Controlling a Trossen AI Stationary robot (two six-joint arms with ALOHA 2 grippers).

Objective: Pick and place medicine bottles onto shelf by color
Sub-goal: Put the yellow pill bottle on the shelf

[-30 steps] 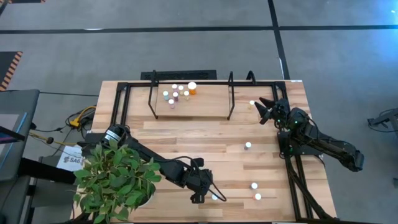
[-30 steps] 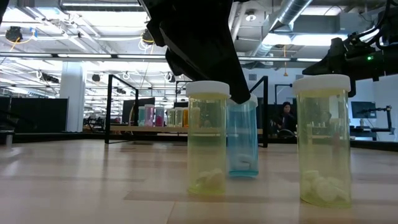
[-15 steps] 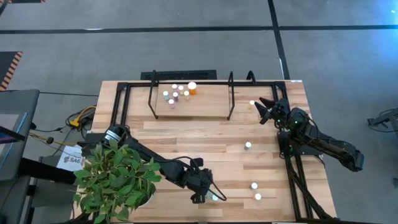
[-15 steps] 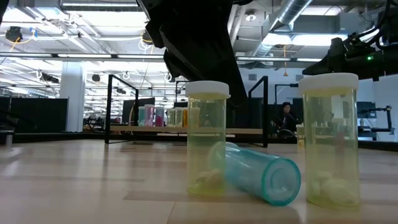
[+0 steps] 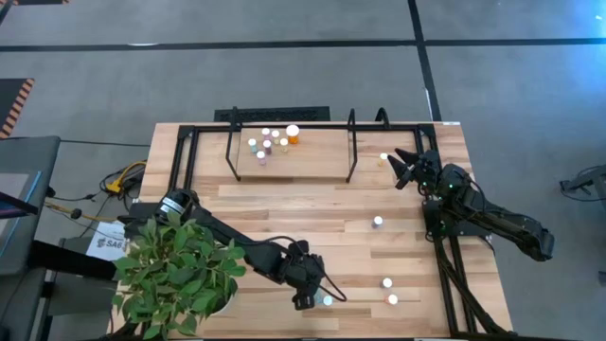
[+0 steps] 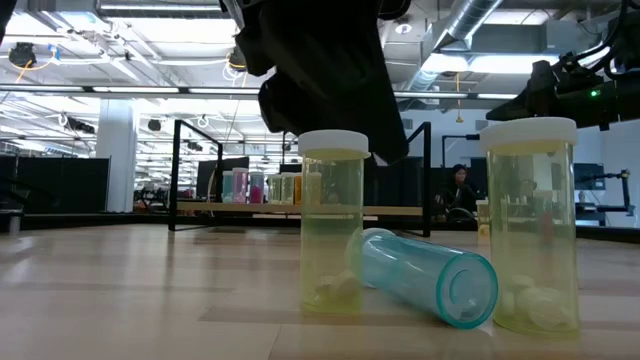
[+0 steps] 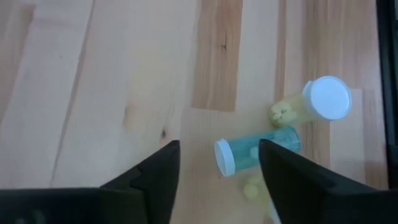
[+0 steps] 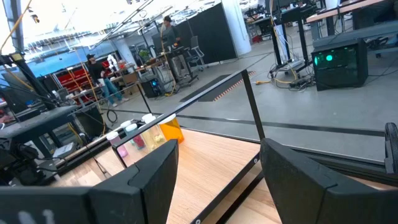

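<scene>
Dark and bent low, the left arm in the high view reaches along the table's near edge, its left gripper (image 5: 312, 296) over a teal bottle (image 5: 328, 301); the right gripper (image 5: 405, 167) waits beside the shelf (image 5: 350, 152), jaws apart. Low view: that teal bottle (image 6: 425, 278) lies on its side, closed base toward the camera, between two upright yellowish bottles (image 6: 333, 222). Left wrist view: jaws apart above the toppled bottle (image 7: 255, 152), touching nothing, its cap end nearest one finger.
</scene>
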